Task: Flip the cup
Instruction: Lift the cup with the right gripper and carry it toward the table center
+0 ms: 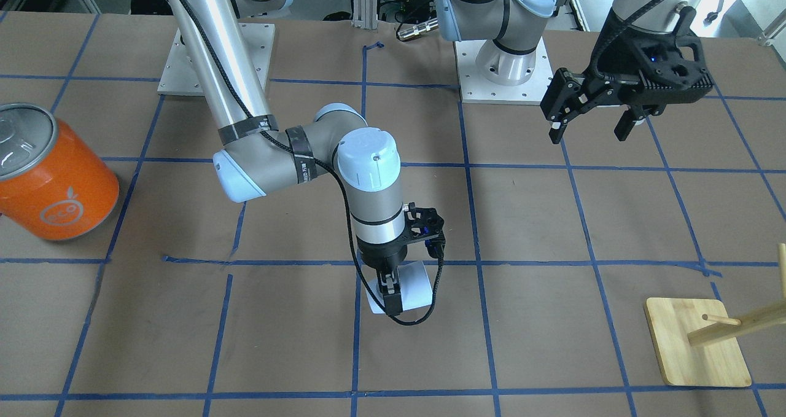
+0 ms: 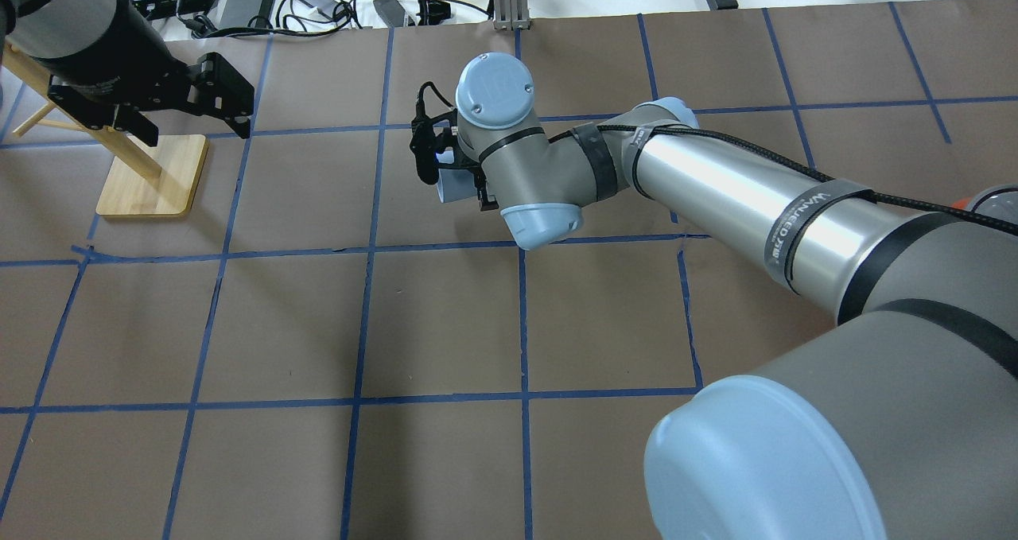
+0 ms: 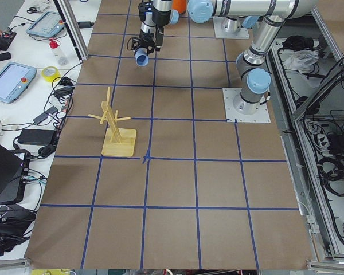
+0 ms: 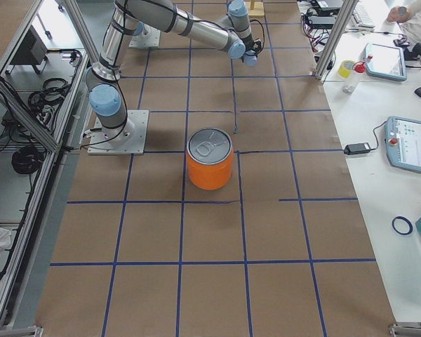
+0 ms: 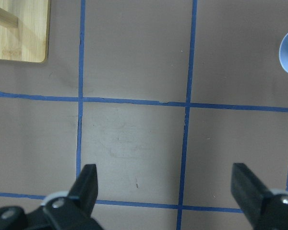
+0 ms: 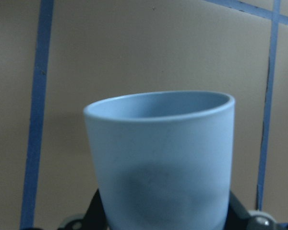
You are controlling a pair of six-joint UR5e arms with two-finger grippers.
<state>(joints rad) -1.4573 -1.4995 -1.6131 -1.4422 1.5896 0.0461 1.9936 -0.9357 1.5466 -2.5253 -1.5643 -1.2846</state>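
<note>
- The cup (image 6: 158,163) is being gripped by the right gripper (image 1: 391,295), whose two fingers are being pressed against its lower wall near the closed end.
- The cup is being held near the middle of the table (image 1: 552,319), beside a crossing of blue tape lines.
- Its open mouth is being pointed sideways, at a tilt.
- Whether the rim is touching the table cannot be told from these views.
- The flip is being judged as partly done: the cup is grasped and being turned, but it is not yet set down and released.
- The right arm is being stretched far out over the table, with its last joint turned straight down above the cup.
- The left gripper (image 1: 589,134) is being held wide open and empty, raised above the table near its own base, well apart from the cup.
- An orange can (image 1: 55,177) and a wooden stand (image 1: 694,343) are being left at opposite ends of the table, far from the cup.
</note>
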